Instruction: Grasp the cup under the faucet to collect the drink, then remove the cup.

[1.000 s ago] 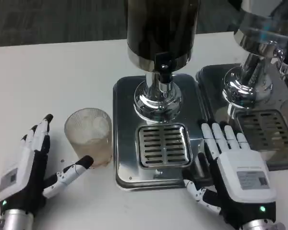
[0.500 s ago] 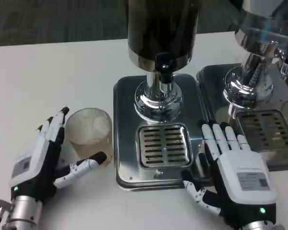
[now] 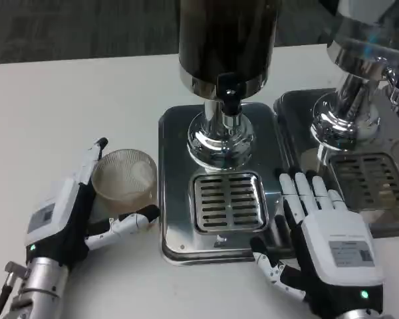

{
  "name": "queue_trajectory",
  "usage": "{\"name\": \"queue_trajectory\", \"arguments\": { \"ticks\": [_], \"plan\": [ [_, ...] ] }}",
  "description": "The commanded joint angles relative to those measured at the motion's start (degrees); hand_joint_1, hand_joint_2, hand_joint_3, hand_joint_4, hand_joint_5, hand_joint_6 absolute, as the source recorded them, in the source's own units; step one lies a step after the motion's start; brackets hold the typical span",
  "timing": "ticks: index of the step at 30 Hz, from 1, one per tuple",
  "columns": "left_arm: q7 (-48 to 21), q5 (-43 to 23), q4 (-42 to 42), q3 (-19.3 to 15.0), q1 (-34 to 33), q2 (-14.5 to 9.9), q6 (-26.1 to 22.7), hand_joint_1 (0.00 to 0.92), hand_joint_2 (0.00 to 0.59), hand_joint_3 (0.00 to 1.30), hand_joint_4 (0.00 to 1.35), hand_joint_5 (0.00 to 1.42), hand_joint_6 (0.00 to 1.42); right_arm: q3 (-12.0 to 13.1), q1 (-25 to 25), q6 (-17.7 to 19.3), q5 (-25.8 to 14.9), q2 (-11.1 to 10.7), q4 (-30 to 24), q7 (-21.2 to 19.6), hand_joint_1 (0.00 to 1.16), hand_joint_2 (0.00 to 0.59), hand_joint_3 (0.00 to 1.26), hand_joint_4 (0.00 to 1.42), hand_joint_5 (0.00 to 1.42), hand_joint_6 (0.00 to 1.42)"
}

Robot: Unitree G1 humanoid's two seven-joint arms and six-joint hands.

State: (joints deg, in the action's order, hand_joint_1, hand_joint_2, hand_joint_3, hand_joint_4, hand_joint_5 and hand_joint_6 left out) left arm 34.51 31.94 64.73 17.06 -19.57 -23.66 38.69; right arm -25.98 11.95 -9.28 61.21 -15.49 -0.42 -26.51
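Observation:
A ribbed clear cup [image 3: 124,177] with ice and a little pale drink stands on the white table, left of the dispenser's steel tray [image 3: 175,232]. It is not under the black faucet [image 3: 228,92], which hangs over the drip grate [image 3: 229,201]. My left hand [image 3: 70,212] brackets the cup: its fingers [image 3: 93,159] lie along the cup's left wall and the thumb [image 3: 130,222] crosses in front of its base. I cannot tell whether they press it. My right hand [image 3: 329,242] lies flat with fingers spread on the tray's right edge, holding nothing.
A dark drink tank [image 3: 227,40] rises on a chrome column [image 3: 221,136] behind the grate. A second chrome dispenser [image 3: 359,73] with its own tray and grate [image 3: 369,179] stands at the right. Bare white table lies left and behind the cup.
My left hand has moved right and forward to the cup, its fingers now along the cup's left side and the thumb in front. The cup and my right hand have stayed put.

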Motion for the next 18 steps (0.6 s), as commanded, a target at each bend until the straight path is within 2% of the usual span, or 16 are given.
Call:
{"name": "queue_trajectory", "arguments": {
  "ticks": [1, 4, 6, 13, 18],
  "plan": [
    [-1.04, 0.21, 1.23, 0.86, 0.09, 1.04, 0.54, 0.255, 0.031, 0.0, 0.0, 0.27, 0.44, -0.01, 0.72, -0.5, -0.09, 0.16, -0.89, 0.21, 0.4, 0.368, 0.02, 0.0, 0.0, 0.1],
    [0.9, 0.7, 1.02, 1.09, 0.43, 1.42, 0.59, 0.337, 0.054, 0.0, 0.1, 0.41, 0.64, -0.09, 0.67, -0.5, -0.2, 0.28, -0.92, 0.28, 0.4, 0.368, 0.02, 0.0, 0.0, 0.12],
    [2.04, 1.08, 0.97, 1.31, 0.5, 1.46, 0.6, 0.354, 0.061, 0.02, 0.16, 0.47, 0.72, -0.16, 0.63, -0.47, -0.17, 0.32, -0.92, 0.32, 0.4, 0.368, 0.03, 0.0, 0.0, 0.12],
    [7.49, 2.37, 0.6, 2.09, 0.84, 1.27, 0.65, 0.406, 0.081, 0.25, 0.45, 0.73, 0.99, -0.04, 0.58, -0.48, -0.38, 0.68, -0.75, 0.45, 0.4, 0.367, 0.03, 0.0, 0.0, 0.13],
    [10.69, 3.36, 0.46, 2.75, 1.06, 1.35, 0.43, 0.412, 0.087, 0.35, 0.55, 0.8, 1.05, 0.1, 0.52, -0.39, -0.5, 0.77, -0.61, 0.55, 0.4, 0.363, 0.03, 0.0, 0.0, 0.14]
  ]
}}
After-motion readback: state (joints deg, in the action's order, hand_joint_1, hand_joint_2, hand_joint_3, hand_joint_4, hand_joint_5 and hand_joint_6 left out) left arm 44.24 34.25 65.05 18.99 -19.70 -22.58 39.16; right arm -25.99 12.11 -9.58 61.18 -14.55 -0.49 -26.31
